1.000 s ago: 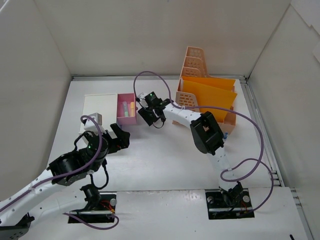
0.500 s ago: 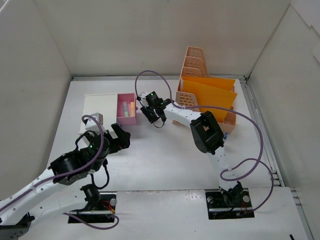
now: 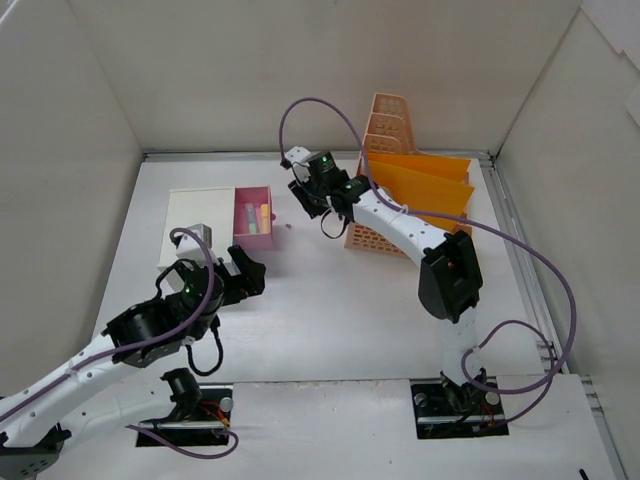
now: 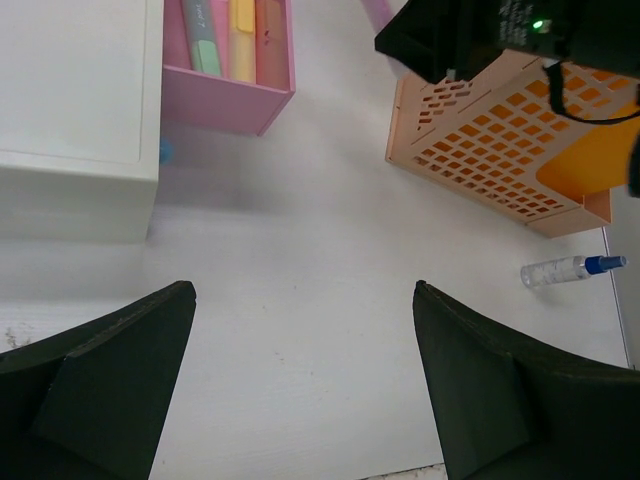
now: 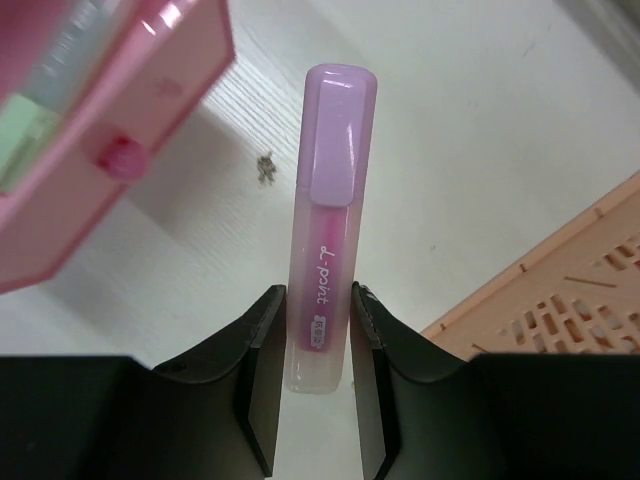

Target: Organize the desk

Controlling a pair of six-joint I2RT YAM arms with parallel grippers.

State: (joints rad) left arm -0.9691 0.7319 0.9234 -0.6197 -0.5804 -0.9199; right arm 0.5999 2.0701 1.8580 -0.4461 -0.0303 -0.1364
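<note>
Top view: the right tool [image 3: 304, 193] is hanging over the back of the worktop [image 3: 330, 310], between the open pink drawer [image 3: 252, 217] and the peach file rack [image 3: 400, 200]. The left tool [image 3: 243, 268] is sitting near the white drawer unit [image 3: 195, 205]. Looks like the put-the-pen-away step to me.

Left wrist: that tool's jaws are spread wide with nothing in them, and bare worktop is lying underneath. A small clear bottle [image 4: 572, 268] is lying off by the rack.

Right wrist: jaws are pinching a pink highlighter [image 5: 325, 230] near its base, cap pointing out, with the drawer front off to its left. Next move, I'd guess, is swinging left over the drawer wall and laying it beside the other pens. Room is tight near the rack, way roomier toward the near edge.
</note>
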